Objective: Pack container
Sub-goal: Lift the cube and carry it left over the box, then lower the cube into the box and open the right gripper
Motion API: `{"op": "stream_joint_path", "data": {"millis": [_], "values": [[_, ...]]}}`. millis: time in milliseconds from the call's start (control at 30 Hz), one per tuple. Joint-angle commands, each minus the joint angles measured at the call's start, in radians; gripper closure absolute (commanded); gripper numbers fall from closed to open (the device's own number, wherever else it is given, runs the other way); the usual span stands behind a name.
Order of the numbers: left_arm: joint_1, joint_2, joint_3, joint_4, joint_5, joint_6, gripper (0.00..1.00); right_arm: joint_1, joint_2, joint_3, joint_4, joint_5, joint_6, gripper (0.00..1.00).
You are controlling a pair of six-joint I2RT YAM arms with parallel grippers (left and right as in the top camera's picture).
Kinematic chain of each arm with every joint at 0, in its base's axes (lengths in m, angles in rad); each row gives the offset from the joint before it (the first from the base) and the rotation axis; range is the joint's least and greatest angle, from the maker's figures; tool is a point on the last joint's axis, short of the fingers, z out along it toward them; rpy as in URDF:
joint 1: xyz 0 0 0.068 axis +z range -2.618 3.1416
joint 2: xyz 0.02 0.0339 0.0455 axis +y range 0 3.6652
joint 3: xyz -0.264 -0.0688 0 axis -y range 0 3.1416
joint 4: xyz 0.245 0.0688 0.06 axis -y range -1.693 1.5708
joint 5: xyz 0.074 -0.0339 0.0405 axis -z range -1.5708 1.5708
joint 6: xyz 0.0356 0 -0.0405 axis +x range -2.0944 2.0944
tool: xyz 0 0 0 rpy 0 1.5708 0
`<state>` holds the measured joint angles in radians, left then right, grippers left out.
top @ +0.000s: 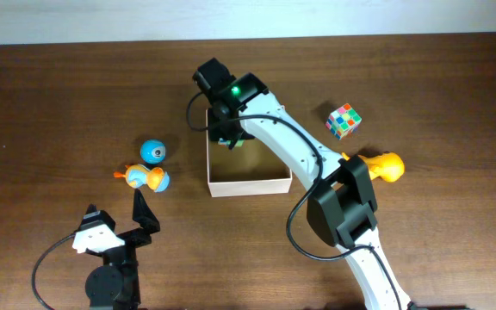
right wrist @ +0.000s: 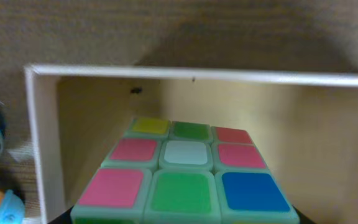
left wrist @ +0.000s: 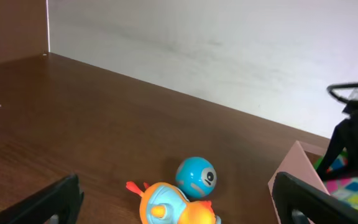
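The right gripper (top: pixel 228 136) is clamping a cube (right wrist: pixel 182 180) low inside the container (top: pixel 250 184), apparently for release (left gripper (top: pixel 114 208) is idling, spread wide).

Dark wooden bench (top: pixel 58 103) spreads across the whole view, with a pale wall (top: pixel 231 17) along its far edge. Out left of the container (top: pixel 250 185), a blue ball (top: pixel 152 151) with a little face sits just beside an orange-and-blue duck toy (top: pixel 147 177), the ball on the far side. Touching or not, hard to call. Over on the right, a multicoloured puzzle cube (top: pixel 344 120) rests alone on the wood, turned askew. Nearer than it, a yellow-orange duck (top: pixel 384 166) lies partly hidden. In the right wrist view a second cube (right wrist: pixel 185 180) looms large, a white tile at the centre of its top face.
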<state>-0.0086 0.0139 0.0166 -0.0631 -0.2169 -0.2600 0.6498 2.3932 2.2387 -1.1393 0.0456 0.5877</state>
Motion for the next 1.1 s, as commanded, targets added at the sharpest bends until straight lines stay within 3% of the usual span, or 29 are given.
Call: {"op": "stream_joint_path", "data": {"millis": [0,567,667,1067], "values": [[0.005,-0.008,-0.007,0.002,-0.007,0.015,0.01,0.023,-0.011,-0.027,0.015,-0.011,0.017,0.46],[0.005,-0.008,-0.007,0.002,-0.007,0.015,0.01,0.025,-0.011,-0.04,0.08,-0.008,0.007,0.45],[0.005,-0.008,-0.007,0.002,-0.007,0.015,0.01,0.025,-0.011,-0.04,0.08,-0.008,-0.003,0.37],[0.005,-0.008,-0.007,0.002,-0.007,0.015,0.01,0.024,-0.011,-0.041,0.069,-0.007,-0.014,0.35]]}}
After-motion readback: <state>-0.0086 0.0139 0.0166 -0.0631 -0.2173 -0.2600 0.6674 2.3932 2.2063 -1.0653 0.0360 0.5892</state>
